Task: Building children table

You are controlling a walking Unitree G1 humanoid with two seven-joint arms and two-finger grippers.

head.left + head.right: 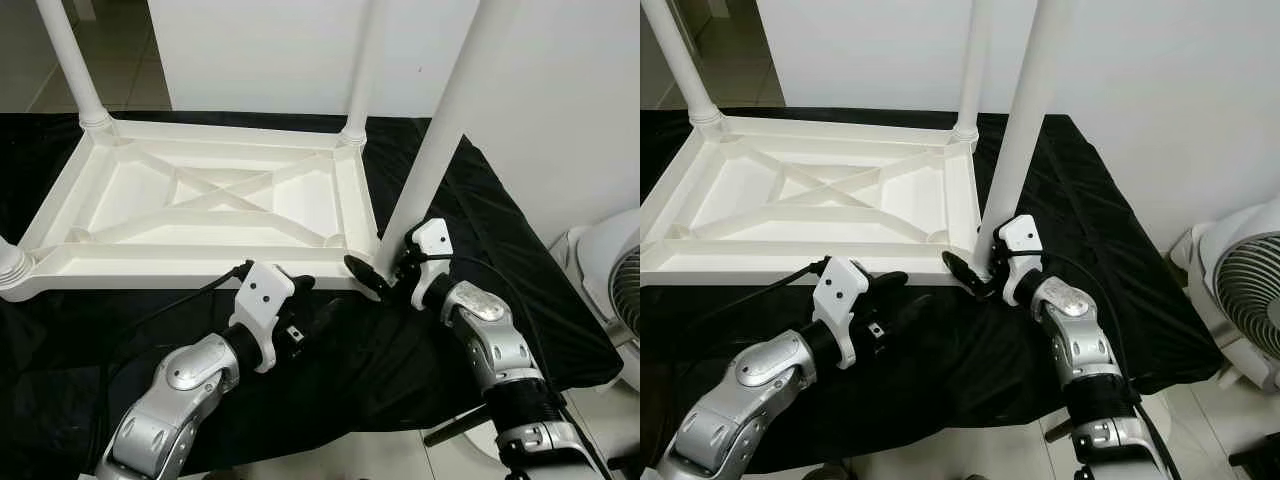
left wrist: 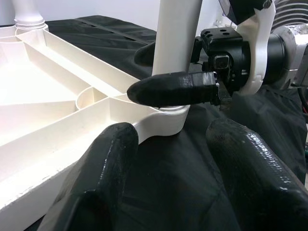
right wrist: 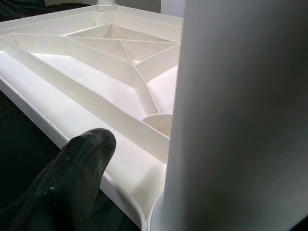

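Observation:
A white plastic table top (image 1: 180,272) lies upside down on a black cloth (image 1: 400,360), its ribbed underside facing up. At its near right corner a white table leg (image 1: 440,130) stands upright in its socket. My right gripper (image 1: 385,268) is open around this leg just above the socket, one black finger (image 2: 173,89) in front and one behind. The right wrist view has the leg (image 3: 240,115) close up beside one finger (image 3: 72,183). My left gripper (image 1: 318,305) hovers open over the cloth at the table's front edge, pointing at that corner, with nothing between its fingers (image 2: 96,178).
Two more legs stand at the back left (image 1: 70,60) and back right (image 1: 362,70) corners, and a leg base (image 1: 10,265) shows at the near left. A white fan (image 1: 610,290) stands on the tiled floor to the right. A white wall rises behind.

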